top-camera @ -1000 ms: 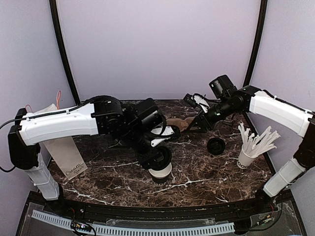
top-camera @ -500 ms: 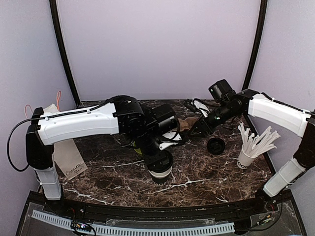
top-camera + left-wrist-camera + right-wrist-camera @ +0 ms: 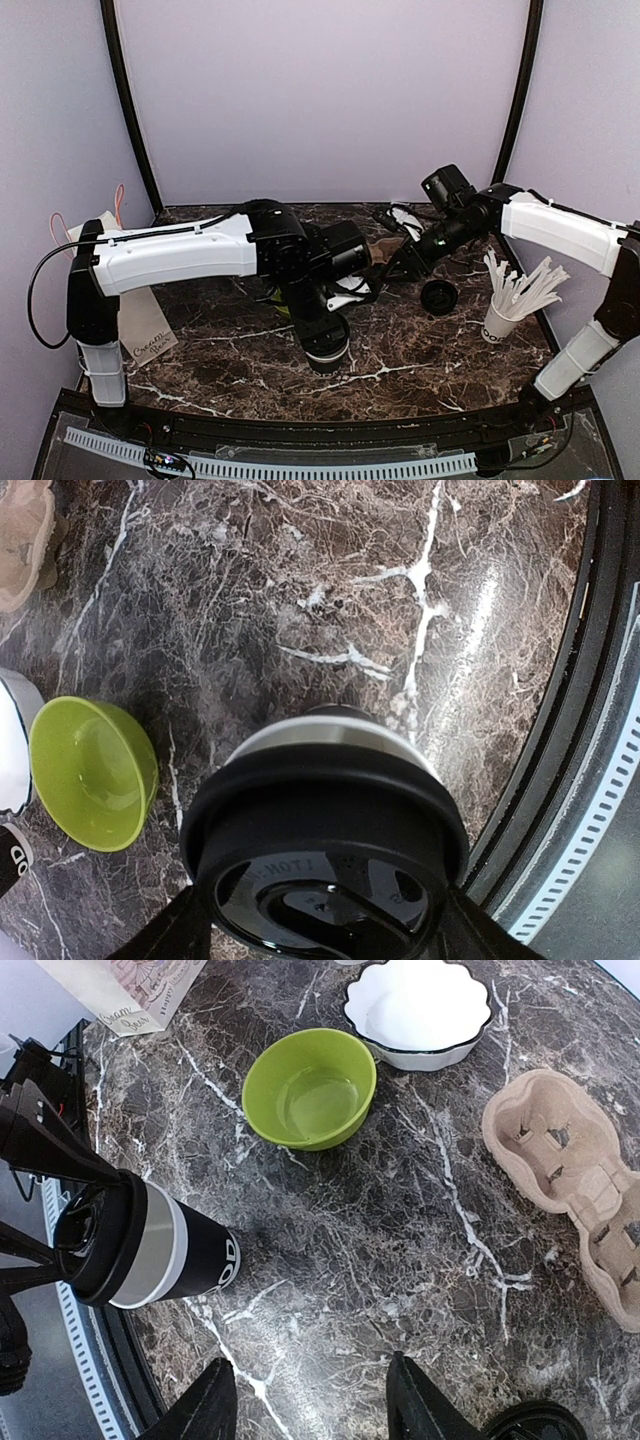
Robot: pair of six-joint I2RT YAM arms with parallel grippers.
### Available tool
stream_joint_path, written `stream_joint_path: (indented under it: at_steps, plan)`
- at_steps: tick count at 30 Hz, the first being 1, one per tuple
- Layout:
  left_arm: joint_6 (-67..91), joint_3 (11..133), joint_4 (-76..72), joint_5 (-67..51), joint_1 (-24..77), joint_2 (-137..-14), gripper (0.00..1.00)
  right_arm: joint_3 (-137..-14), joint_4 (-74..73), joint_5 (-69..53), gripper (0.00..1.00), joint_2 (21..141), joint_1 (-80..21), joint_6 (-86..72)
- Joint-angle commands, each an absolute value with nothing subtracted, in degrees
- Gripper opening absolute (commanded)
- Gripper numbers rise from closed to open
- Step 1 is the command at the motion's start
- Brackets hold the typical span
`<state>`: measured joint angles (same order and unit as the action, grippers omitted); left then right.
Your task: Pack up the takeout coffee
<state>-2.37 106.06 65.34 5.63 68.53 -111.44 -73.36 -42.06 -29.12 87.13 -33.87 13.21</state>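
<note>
Lidded cup (image 3: 150,1245) gripped by the left jaws, well apart from the carrier (image 3: 570,1170); right jaws open, empty; packing not yet done.

On the dark marble surface (image 3: 400,1220) I see a green bowl (image 3: 310,1090), a white scalloped bowl (image 3: 420,1010), a pulp cup carrier (image 3: 570,1170), a cup of sticks (image 3: 497,322) and a paper bag (image 3: 140,320).

The left arm (image 3: 180,255) is swinging rightward over the table (image 3: 230,360). Its white forearm and dark elbow are drifting toward the centre and covering more of the white bowl (image 3: 352,292). Under its wrist, the takeout coffee (image 3: 326,352) is perhaps tipping slightly, with less of its pale band showing. The right arm (image 3: 560,225) is easing inward and a little lower.
</note>
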Motion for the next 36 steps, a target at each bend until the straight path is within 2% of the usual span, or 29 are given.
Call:
stream_joint_path:
  at_steps: [1,36]
  plan:
    - [-3.3,108.2,66.9,5.7,68.8,-112.0,0.71,-72.8,-41.3,-30.5,0.51,87.8,-34.0,14.1]
    - [-3.0,108.6,68.4,4.9,68.8,-113.5,0.72,-72.5,-42.4,-31.5,0.50,88.9,-34.1,15.7]
